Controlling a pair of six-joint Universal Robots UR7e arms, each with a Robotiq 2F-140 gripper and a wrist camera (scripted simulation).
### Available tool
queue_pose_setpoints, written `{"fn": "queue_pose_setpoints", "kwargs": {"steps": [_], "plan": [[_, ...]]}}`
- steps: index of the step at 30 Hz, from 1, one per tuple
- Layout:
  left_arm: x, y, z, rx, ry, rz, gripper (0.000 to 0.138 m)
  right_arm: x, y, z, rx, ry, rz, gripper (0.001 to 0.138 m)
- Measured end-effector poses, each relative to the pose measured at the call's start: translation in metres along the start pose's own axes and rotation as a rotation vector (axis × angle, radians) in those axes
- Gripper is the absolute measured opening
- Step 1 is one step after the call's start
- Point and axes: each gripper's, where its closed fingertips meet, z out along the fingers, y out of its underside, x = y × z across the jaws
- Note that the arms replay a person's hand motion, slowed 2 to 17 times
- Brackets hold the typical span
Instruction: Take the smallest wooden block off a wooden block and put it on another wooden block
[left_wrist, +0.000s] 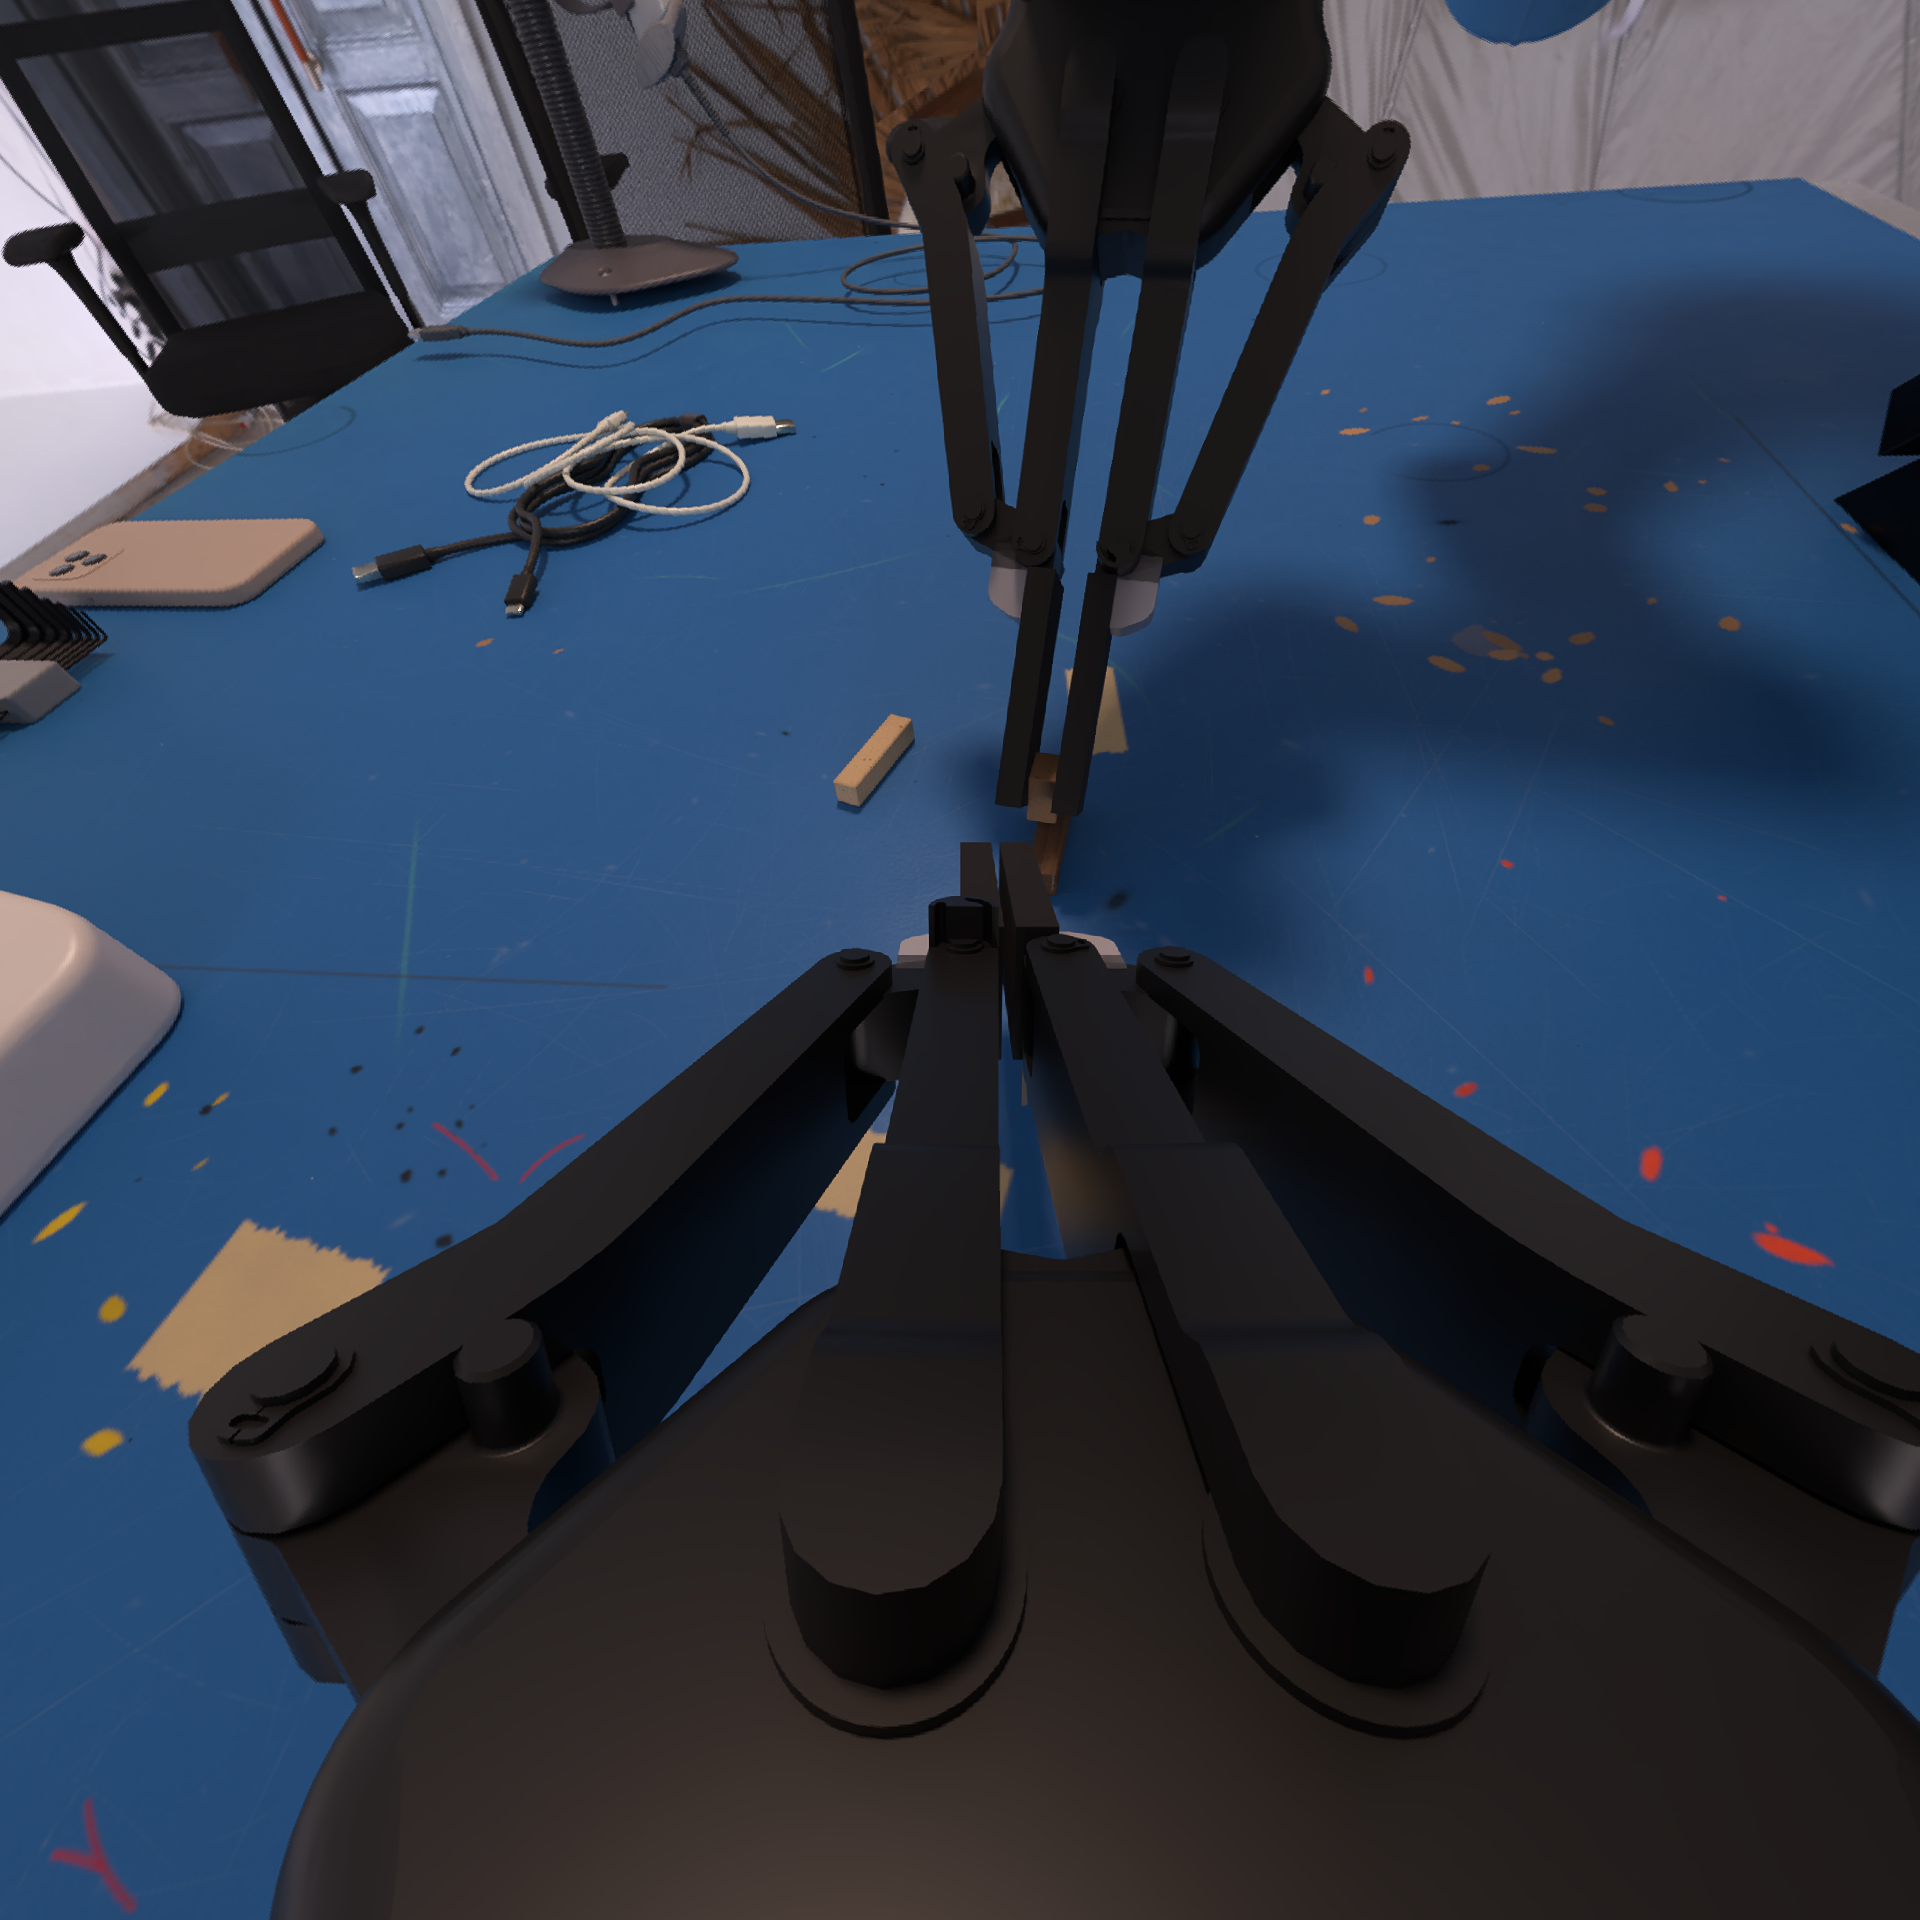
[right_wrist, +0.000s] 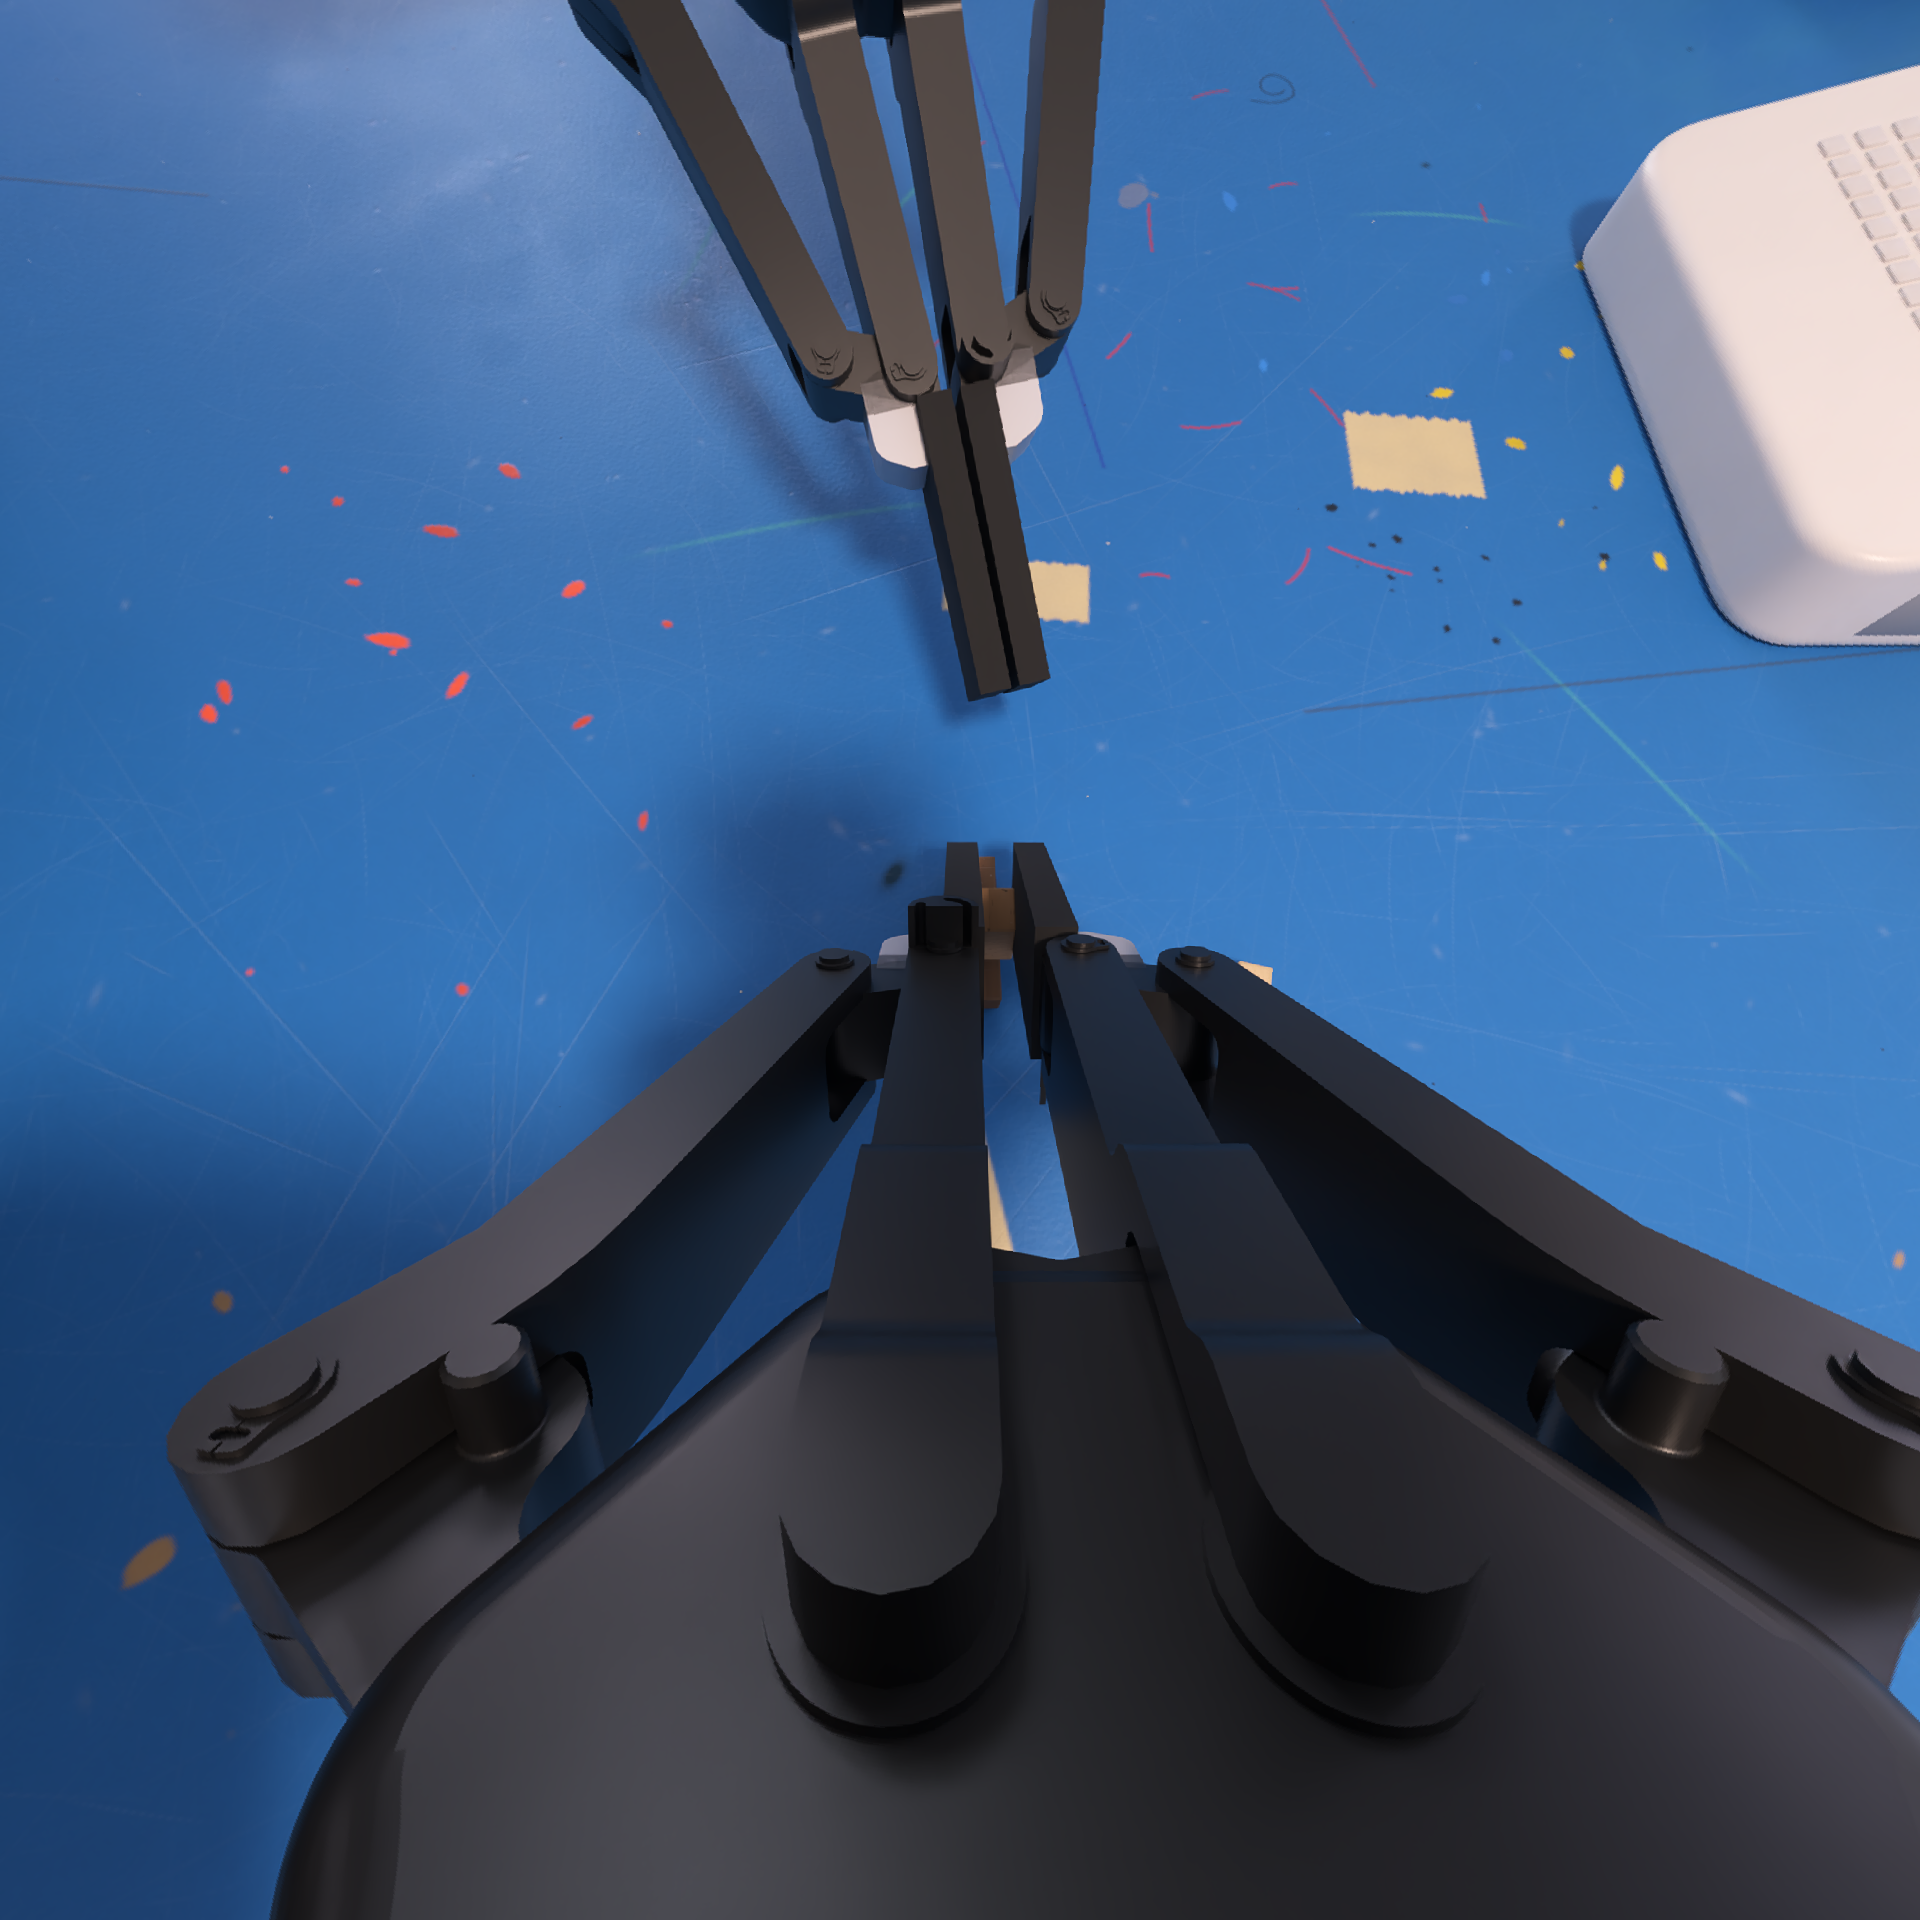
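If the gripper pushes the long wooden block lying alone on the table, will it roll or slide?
The long wooden block has flat faces and square edges, so it will probably slide, not roll. It looks stiff and likely light. Pushed near one end, it may pivot on the blue table.

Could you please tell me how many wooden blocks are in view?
3, perhaps more hidden. A long block lies loose on the table. A small block sits between the right end effector's fingers, above a darker block beneath it.
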Motion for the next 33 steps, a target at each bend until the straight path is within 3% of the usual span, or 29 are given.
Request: {"fn": "queue_pose_setpoints", "kwargs": {"steps": [33], "plan": [[-0.0005, 0.0002, 0.0000, -0.002, -0.002, -0.003, 0.003, 0.0004, 0.0009, -0.0005, 0.009, 0.001, 0.008, 0.009]]}}
